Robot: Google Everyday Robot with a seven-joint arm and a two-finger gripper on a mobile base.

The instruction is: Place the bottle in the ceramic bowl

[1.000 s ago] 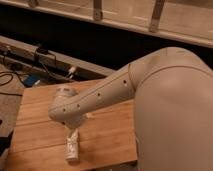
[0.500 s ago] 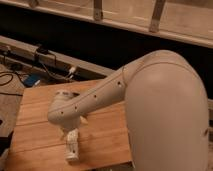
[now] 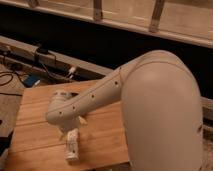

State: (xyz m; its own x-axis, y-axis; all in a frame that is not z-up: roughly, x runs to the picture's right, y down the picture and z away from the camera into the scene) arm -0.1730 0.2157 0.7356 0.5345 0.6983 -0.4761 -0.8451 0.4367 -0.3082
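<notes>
Casing of the robot's arm (image 3: 160,115), pale and rounded, fills the near right of the scene. From it a slimmer link slopes down and leftward over a wooden table (image 3: 35,120).

At the low end of that link sits the wrist, and under it the gripper (image 3: 69,133), some way above the boards. It is open, though the wrist covers most of it.

The bottle (image 3: 72,149) is on the wood beneath the gripper. Its upper end meets the gripper or slips under it; it is not being grasped. Its label looks whitish.

Beyond the table's far left corner, dark cables (image 3: 50,65) trail across the floor, with a small blue object (image 3: 31,80) among them. Behind these a light ledge (image 3: 20,47) runs along the wall, then a dark band, and higher still a pale shelf with metal brackets (image 3: 97,10)
</notes>
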